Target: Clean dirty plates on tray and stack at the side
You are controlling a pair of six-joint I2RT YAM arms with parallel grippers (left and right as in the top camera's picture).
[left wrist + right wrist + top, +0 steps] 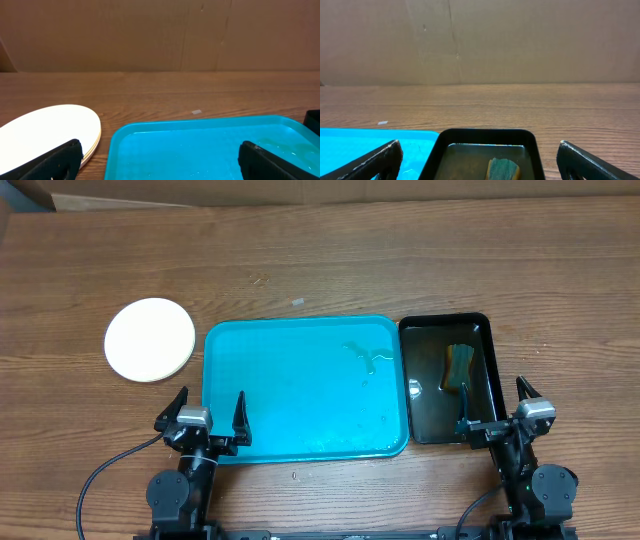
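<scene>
The plates (150, 339) lie stacked on the bare table left of the tray, a white one on top; the left wrist view shows the layered edges of the plates (47, 127). The turquoise tray (300, 395) holds nothing but a few wet streaks. My left gripper (210, 400) hovers over the tray's near left corner, open and with nothing in it. In its own view the left gripper (159, 150) frames the tray (200, 150). My right gripper (491, 394) is open over the near right end of the black tray, also with nothing in it.
A narrow black tray (445, 319) sits against the turquoise tray's right side, holding murky water and a green-and-yellow sponge (457, 366). A small pale scrap (297, 302) lies behind the turquoise tray. A cardboard wall closes the table's far edge.
</scene>
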